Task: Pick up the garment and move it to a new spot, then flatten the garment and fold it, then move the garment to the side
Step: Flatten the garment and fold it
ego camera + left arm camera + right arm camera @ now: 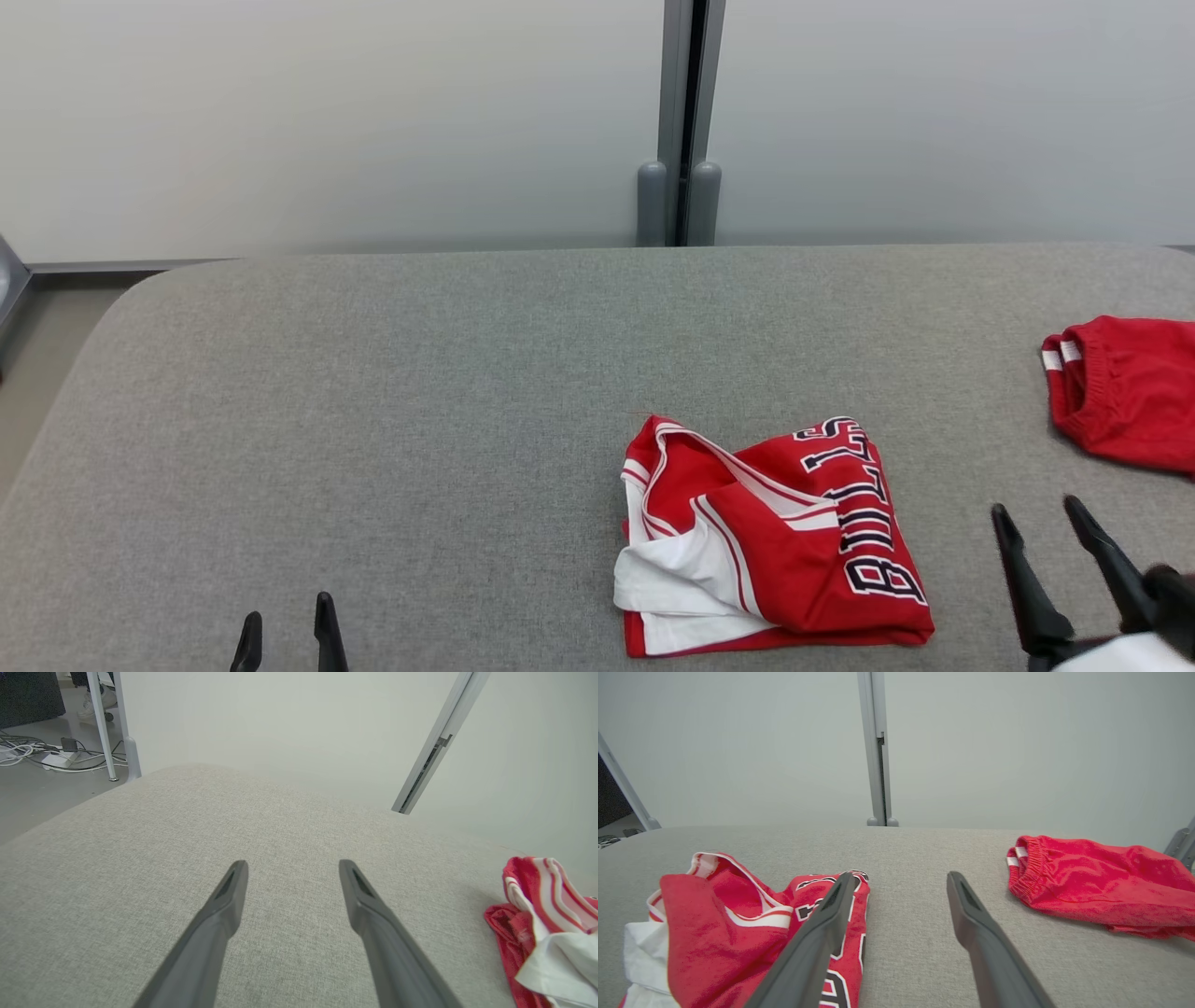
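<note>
The garment (775, 537) is a red and white jersey with dark lettering, lying loosely folded on the grey padded table (420, 392), right of centre and near the front edge. In the right wrist view the jersey (738, 924) lies at the lower left, and in the left wrist view its edge (546, 924) pokes in at the right. My right gripper (1036, 513) stands open just right of the jersey, holding nothing; its left finger overlaps the cloth in the right wrist view (901, 882). Far to the jersey's left, my left gripper (288, 616) is open above bare table (292, 863).
Red shorts (1125, 392) with an elastic waistband lie at the table's right edge (1092, 884). A pale wall with a grey vertical post (686, 121) backs the table. Cables and table legs (100, 728) show on the floor beyond the left end.
</note>
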Robot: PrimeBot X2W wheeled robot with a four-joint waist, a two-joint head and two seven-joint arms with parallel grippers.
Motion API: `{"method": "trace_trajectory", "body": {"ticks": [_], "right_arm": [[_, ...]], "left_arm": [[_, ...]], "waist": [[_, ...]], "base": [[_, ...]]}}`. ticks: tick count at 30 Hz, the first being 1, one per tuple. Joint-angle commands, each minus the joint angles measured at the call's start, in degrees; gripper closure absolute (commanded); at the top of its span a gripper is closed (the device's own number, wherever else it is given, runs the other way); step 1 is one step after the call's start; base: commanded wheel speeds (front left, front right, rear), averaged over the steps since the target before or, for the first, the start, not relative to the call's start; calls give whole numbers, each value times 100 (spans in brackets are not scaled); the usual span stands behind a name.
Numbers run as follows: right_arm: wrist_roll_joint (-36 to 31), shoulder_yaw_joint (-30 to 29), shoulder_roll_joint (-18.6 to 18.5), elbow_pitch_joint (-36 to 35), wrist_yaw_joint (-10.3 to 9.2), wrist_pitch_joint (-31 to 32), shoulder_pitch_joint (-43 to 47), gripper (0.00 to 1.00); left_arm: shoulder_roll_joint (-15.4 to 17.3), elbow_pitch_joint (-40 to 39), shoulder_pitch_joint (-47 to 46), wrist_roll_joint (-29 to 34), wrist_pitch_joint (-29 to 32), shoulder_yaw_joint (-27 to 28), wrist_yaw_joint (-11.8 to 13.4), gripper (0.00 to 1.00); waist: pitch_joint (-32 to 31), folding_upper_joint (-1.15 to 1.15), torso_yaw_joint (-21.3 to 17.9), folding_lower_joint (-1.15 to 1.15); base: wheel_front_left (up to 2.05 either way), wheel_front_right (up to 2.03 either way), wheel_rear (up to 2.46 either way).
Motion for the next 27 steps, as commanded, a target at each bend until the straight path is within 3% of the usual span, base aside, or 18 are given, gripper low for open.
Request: {"method": "trace_trajectory", "body": {"ticks": [1, 6, 10, 15, 20, 21, 22, 23, 27], "right_arm": [[-145, -172, 3, 167, 1, -238, 146, 0], [-532, -869, 261, 776, 0, -613, 495, 0], [-790, -1353, 604, 783, 0, -625, 729, 0], [-970, -1389, 800, 670, 0, -628, 728, 0], [-1005, -1178, 766, 523, 0, -628, 493, 1], [-984, -1065, 757, 520, 1, -629, 419, 58], [-976, -903, 723, 554, 1, -629, 324, 85], [-978, -737, 699, 583, 0, -628, 176, 100], [-923, -37, 653, 1067, 1, -611, -538, 100]], "left_arm": [[20, -25, 36, 55, 3, 8, 8, 0], [20, -49, 52, 117, 3, -18, -2, 0], [21, -74, 99, 98, 3, 53, 26, 0], [21, -118, 136, 84, 3, 160, 12, 0], [20, -139, 98, 109, 3, 183, -18, 0], [20, -144, 76, 115, 3, 185, -23, 0], [21, -146, 45, 123, 3, 182, -33, 0], [20, -146, 4, 137, 3, 169, -45, 0], [22, -115, -165, 191, 2, 68, -103, 0]], "waist": [[-119, 0, -39, 0], [-242, 0, -4, 0], [-279, 0, 20, 0], [-242, 0, -2, 0], [-179, 0, -1, 0], [-154, 0, 3, 0], [-120, 0, 7, 0], [-75, 0, 10, 0], [122, 0, 50, 0]], "base": [[0, 0, 0], [0, 0, 0], [0, 0, 0], [0, 0, 0], [0, 0, 0], [0, 0, 0], [0, 0, 0], [0, 0, 0], [0, 0, 0]]}}
